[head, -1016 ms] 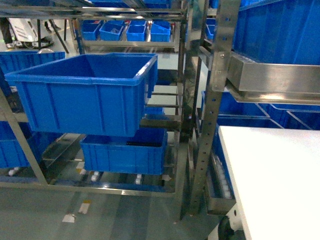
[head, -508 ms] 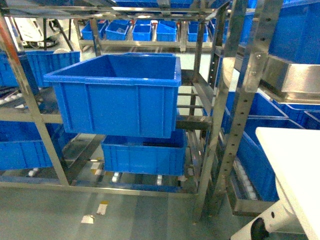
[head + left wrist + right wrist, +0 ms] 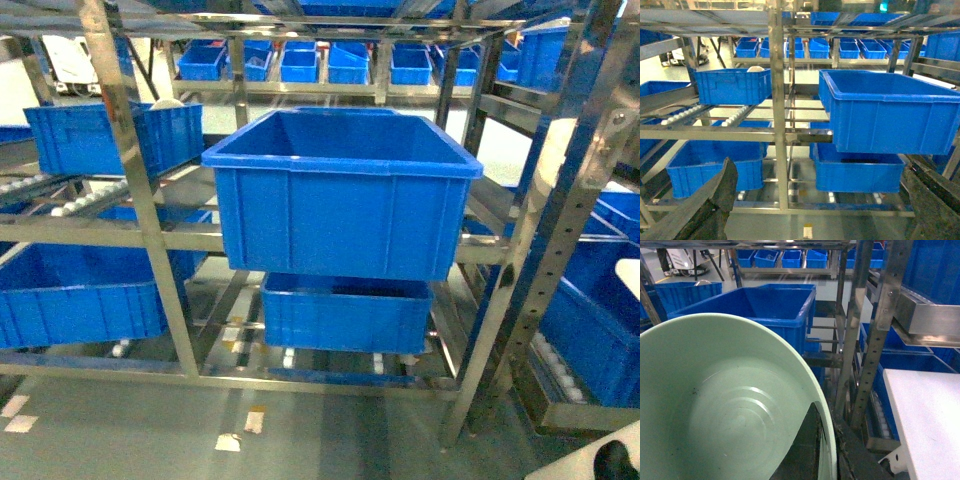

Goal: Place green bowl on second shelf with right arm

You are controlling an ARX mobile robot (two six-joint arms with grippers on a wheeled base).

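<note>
The round, shallow, pale mint-green bowl (image 3: 725,405) fills the right wrist view, pinched at its near rim by the right pincer (image 3: 822,450), one dark finger (image 3: 802,447) lying inside the wall and the other outside it. The bowl is therefore carried, not yet on any shelf, and it does not appear in the head view. Ahead of that pincer and beyond the bowl's far rim sits a large, open-topped blue plastic crate (image 3: 757,302) on the steel rack; to the pincer's right rises a perforated steel rack upright (image 3: 875,335), with the corner of a white worktop (image 3: 927,415) further right. The left pincer (image 3: 815,210) hangs spread and empty, only its two dark finger edges showing at the frame sides. The risks, as I judge them: the grip takes only a small bite of a smooth thin rim, so the bowl may tilt or slip during a reach; its wide body hides what lies below, so its far edge could clip the crate or the upright; and the bowl may end up in the crate instead of on the second shelf.
</note>
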